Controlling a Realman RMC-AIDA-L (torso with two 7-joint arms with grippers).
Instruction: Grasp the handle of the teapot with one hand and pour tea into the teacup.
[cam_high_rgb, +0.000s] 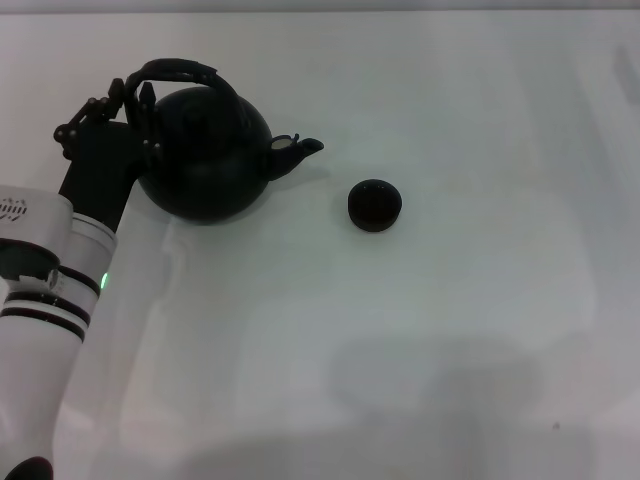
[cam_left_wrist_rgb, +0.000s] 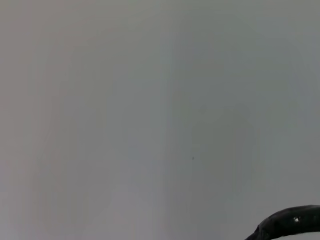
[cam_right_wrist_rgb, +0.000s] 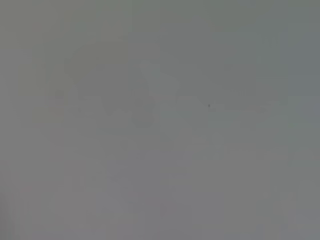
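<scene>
On the white table (cam_high_rgb: 420, 330), at my far left, the black teapot (cam_high_rgb: 205, 165) sits upright, spout aimed at the small dark cup (cam_high_rgb: 375, 204) standing apart to its right. My left gripper (cam_high_rgb: 138, 100) is at the pot's arched handle (cam_high_rgb: 185, 72), fingers closed around its left end. My right arm is out of sight
</scene>
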